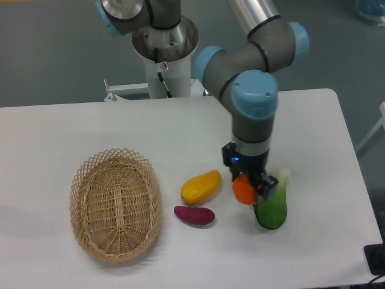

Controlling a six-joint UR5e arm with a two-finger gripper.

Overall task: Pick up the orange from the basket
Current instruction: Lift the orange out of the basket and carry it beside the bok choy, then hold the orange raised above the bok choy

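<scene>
The orange (243, 191) is a small bright-orange round fruit held in my gripper (251, 189), whose fingers are shut on it. It hangs above the table, just left of the green leafy vegetable (272, 205) and right of the yellow mango-shaped fruit (201, 186). The wicker basket (115, 203) sits at the left of the table, far from the gripper, with nothing inside it.
A purple sweet potato (194, 215) lies below the yellow fruit. The arm's base column (163, 48) stands at the table's back edge. The table's right edge runs well to the right of the leafy vegetable.
</scene>
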